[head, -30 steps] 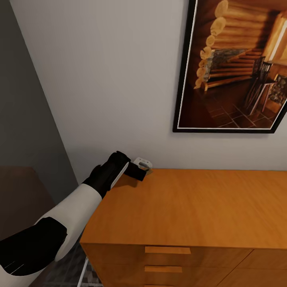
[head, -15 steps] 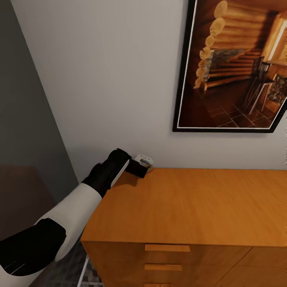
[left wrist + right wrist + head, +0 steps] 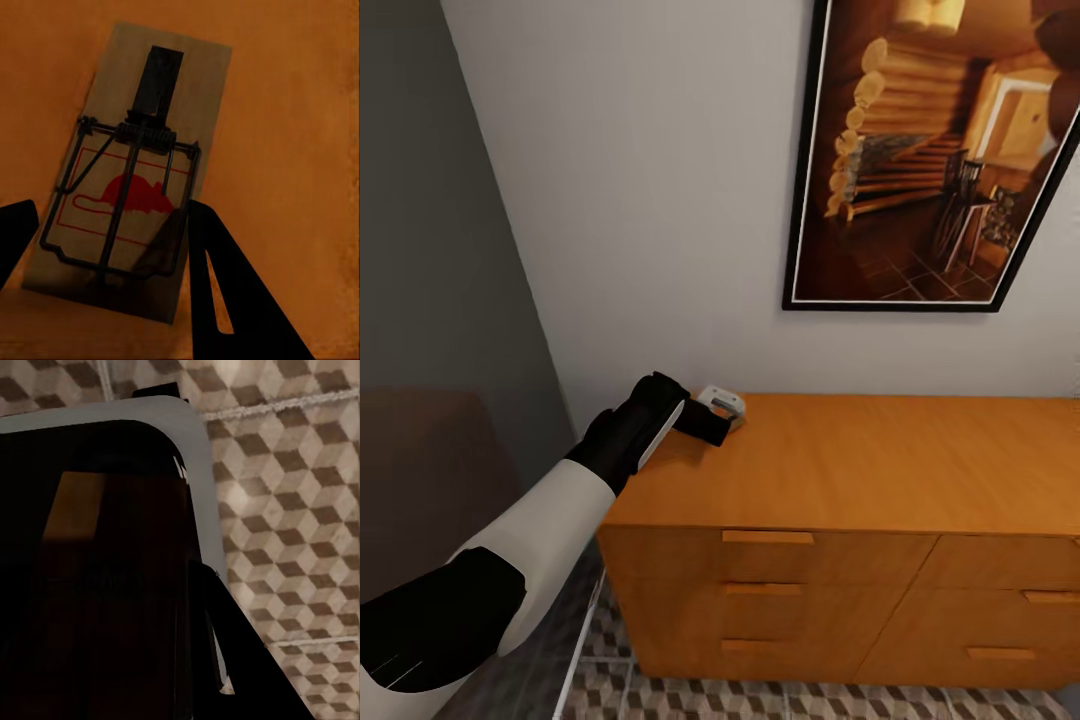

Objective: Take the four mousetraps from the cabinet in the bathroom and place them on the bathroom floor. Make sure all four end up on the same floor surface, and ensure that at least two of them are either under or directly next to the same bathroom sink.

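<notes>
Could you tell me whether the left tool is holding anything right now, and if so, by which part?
A mousetrap is held. The left tool is closed on the mousetrap, which is held above the cabinet top, one finger at its long edge.

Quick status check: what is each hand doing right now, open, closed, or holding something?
Left hand: holding the mousetrap between its fingers, off the cabinet.
Right hand: one finger visible; state cannot be told.

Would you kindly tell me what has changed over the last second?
The head camera drew back or tilted, so the cabinet shows more drawer fronts and some tiled floor. The left gripper moved back with the robot, away from the cabinet's back edge, fingers holding a mousetrap above the top.
</notes>
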